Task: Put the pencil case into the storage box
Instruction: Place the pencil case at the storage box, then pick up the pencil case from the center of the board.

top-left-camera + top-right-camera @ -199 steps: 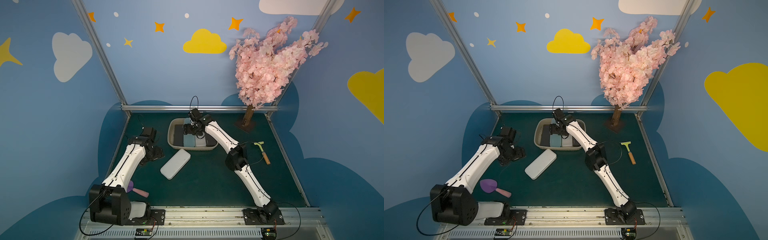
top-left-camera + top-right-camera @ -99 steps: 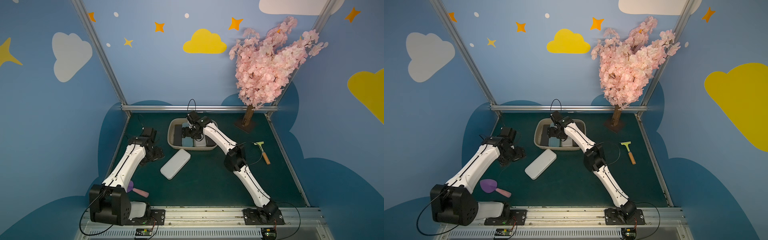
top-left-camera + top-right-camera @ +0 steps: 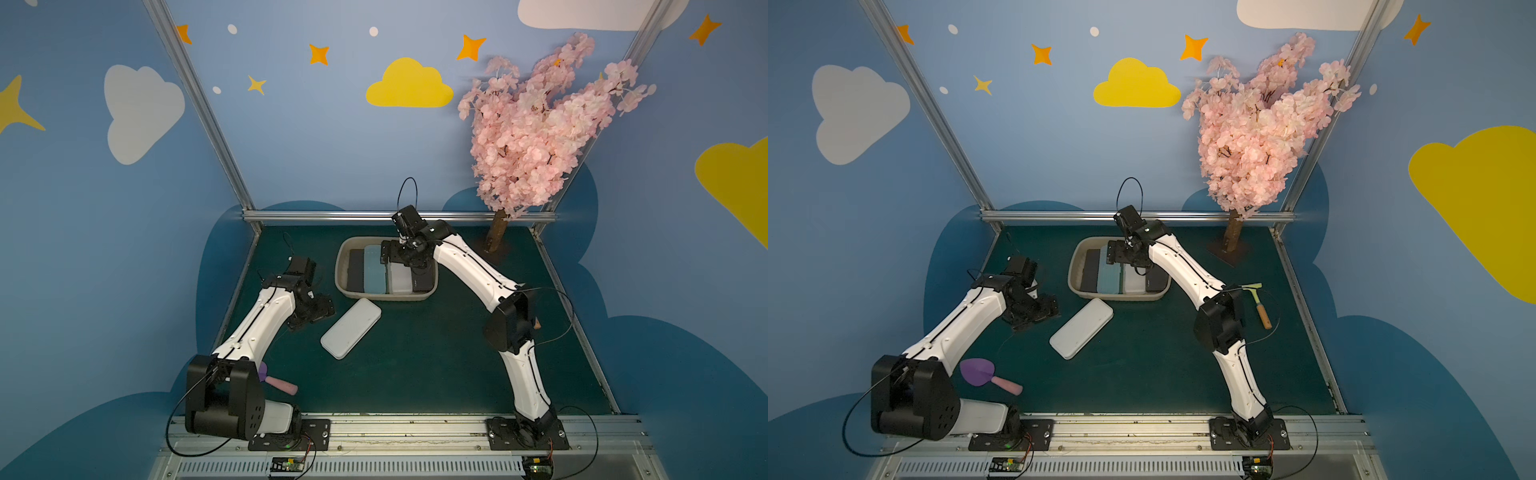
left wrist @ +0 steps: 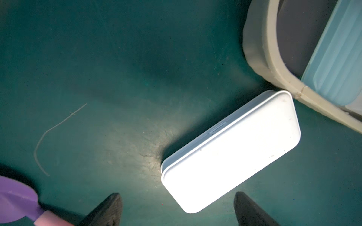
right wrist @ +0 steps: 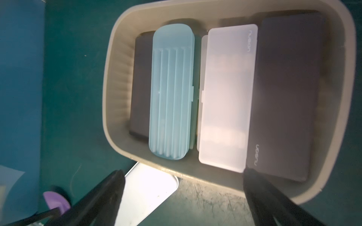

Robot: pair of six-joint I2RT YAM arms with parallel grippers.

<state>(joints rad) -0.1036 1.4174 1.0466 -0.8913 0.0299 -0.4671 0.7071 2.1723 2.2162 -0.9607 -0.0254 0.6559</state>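
A dark green, felt-like surface point(image 3: 415, 365) carries a shallow beige plastic storage box point(image 3: 386, 297) with rounded corners. A smooth white pencil case point(image 3: 351, 328) with rounded corners lies slantwise on the surface, just outside the box's near rim. It sits close ahead of the left arm's jaws, which are wide apart and empty. Inside the box, side by side, lie two matte dark grey cases point(image 5: 284, 97), a ribbed pale blue case point(image 5: 170, 94) and a frosted translucent case point(image 5: 225, 97). The right arm's jaws hang above them, wide apart and empty.

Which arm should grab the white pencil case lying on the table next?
Left. The left gripper is open right beside the white pencil case; the right gripper hangs open over the storage box, farther away.
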